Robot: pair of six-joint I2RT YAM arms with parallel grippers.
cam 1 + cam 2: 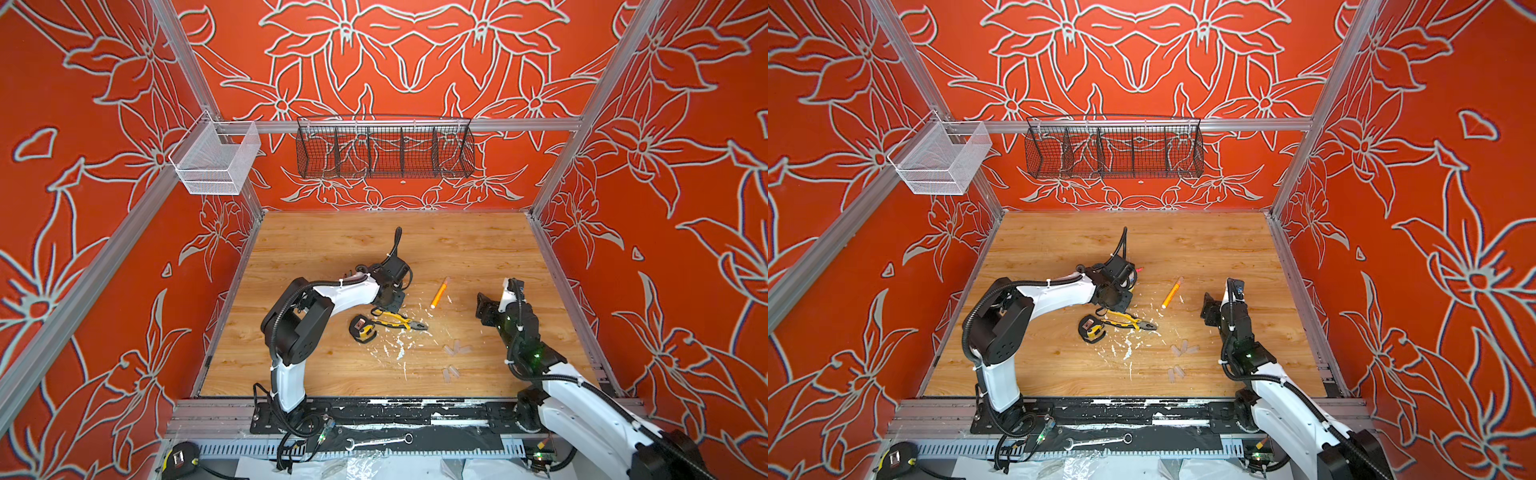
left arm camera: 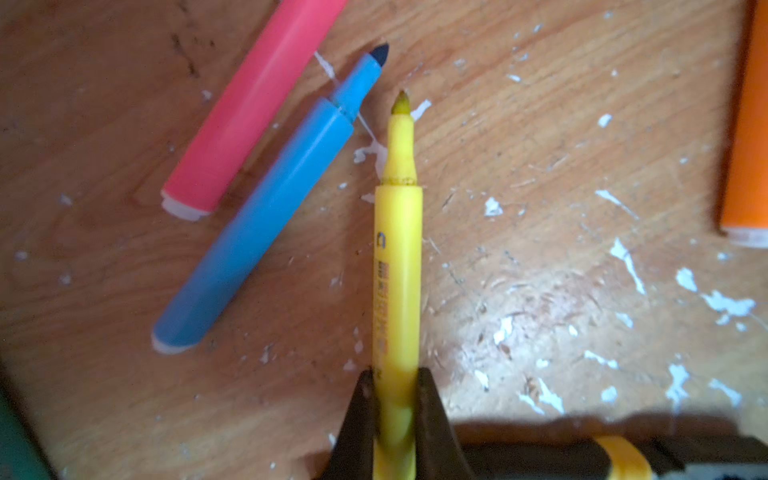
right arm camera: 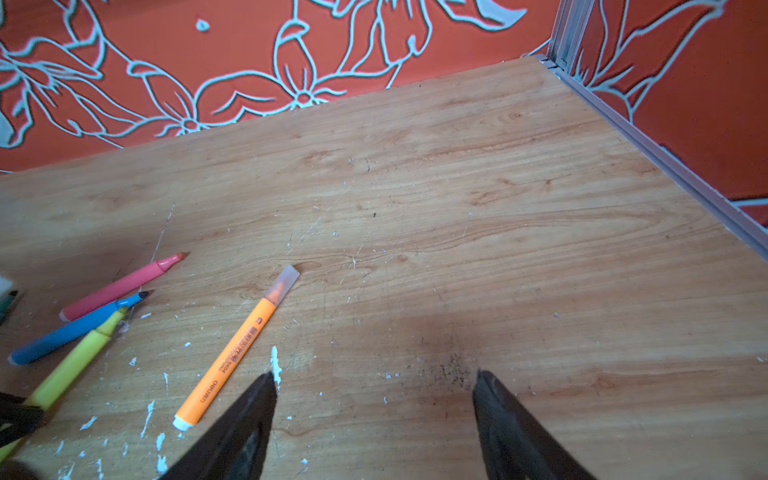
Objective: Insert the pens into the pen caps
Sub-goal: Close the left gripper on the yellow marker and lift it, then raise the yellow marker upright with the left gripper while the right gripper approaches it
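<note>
Left wrist view: the left gripper (image 2: 395, 374) is clamped on the rear end of the yellow pen (image 2: 398, 266), its bare tip pointing away. Just beyond lie the uncapped blue pen (image 2: 266, 224) and pink pen (image 2: 249, 112). The right gripper (image 3: 374, 378) stands wide and empty beside the orange pen (image 3: 232, 353), which wears a clear cap (image 3: 286, 277). The pen seems secured; next, the right gripper likely must take it over from the left gripper.
</note>
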